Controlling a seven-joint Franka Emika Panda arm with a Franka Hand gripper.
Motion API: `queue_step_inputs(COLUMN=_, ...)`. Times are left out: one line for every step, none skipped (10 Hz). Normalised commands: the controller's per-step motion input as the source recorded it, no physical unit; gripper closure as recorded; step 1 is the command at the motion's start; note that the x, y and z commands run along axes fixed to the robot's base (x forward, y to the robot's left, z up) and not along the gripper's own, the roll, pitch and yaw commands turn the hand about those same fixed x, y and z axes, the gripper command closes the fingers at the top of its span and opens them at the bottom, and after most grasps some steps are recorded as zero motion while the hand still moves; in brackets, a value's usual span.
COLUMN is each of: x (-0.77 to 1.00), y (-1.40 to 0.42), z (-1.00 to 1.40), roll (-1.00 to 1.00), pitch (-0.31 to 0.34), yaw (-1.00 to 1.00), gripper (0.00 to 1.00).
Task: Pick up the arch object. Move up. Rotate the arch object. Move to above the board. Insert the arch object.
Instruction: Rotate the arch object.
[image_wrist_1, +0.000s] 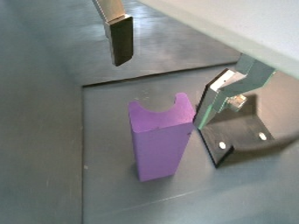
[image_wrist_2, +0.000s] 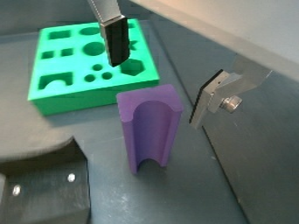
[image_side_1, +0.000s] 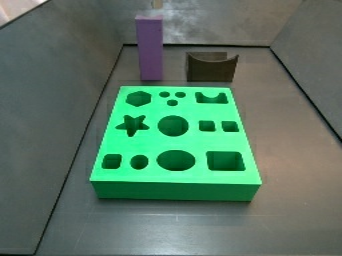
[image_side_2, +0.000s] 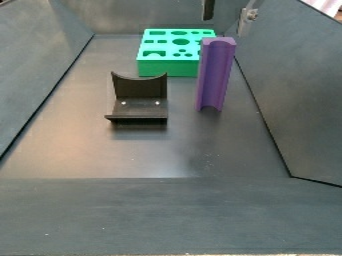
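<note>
Purple and matte, the long slim arch object (image_side_2: 217, 73) is seen upright on the floor beside the thick green holed board (image_side_1: 175, 142), ungrasped beneath the open-fingered gripper (image_wrist_2: 170, 66), so every step is judged outstanding.

no readable text, labels, brands, numbers or signs on anything, claw (image_wrist_2: 163, 74) included

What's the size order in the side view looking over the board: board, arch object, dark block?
1. board, largest, though nearest the camera.
2. arch object, upright behind it.
3. dark block, squat, beside the arch.
Only the claw's tip is visible here.
</note>
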Motion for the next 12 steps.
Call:
queue_step_inputs(x=0.04, y=0.02, z=-0.03, roll=0.01, pitch=0.02, yaw=-1.0, gripper=0.0)
queue_step_inputs(x=0.04, y=0.02, z=-0.03, roll=0.01, pitch=0.022, yaw=-1.0, gripper=0.0)
queue_step_inputs(x=0.04, y=0.02, z=-0.03, roll=0.01, pitch=0.027, yaw=-1.0, gripper=0.0)
queue_step_inputs(x=0.04, y=0.02, z=-0.03, roll=0.01, pitch=0.032, yaw=-1.0, gripper=0.0)
queue_step_inputs(x=0.04, y=0.02, z=-0.03, roll=0.01, pitch=0.04, yaw=-0.92, gripper=0.0)
queue_step_inputs(x=0.04, y=0.02, z=-0.03, roll=0.01, pitch=0.04, yaw=-0.75, gripper=0.0)
queue_step_inputs(x=0.04, y=0.02, z=-0.03, roll=0.01, pitch=0.04, yaw=-0.44, gripper=0.0)
queue_step_inputs(x=0.04, y=0.02, z=-0.03, roll=0.01, pitch=0.04, yaw=-0.33, gripper=0.0)
queue_step_inputs(x=0.0, y=0.0, z=-1.0, roll=0.01, pitch=0.04, yaw=-0.16, gripper=0.0)
queue_step_inputs(x=0.01, y=0.0, z=-1.0, roll=0.01, pitch=0.032, yaw=-0.12, gripper=0.0)
queue_step_inputs(x=0.02, y=0.01, z=-1.0, roll=0.03, pitch=-0.003, yaw=-0.07, gripper=0.0)
queue_step_inputs(x=0.02, y=0.01, z=-0.97, roll=0.03, pitch=-0.018, yaw=-0.05, gripper=0.0)
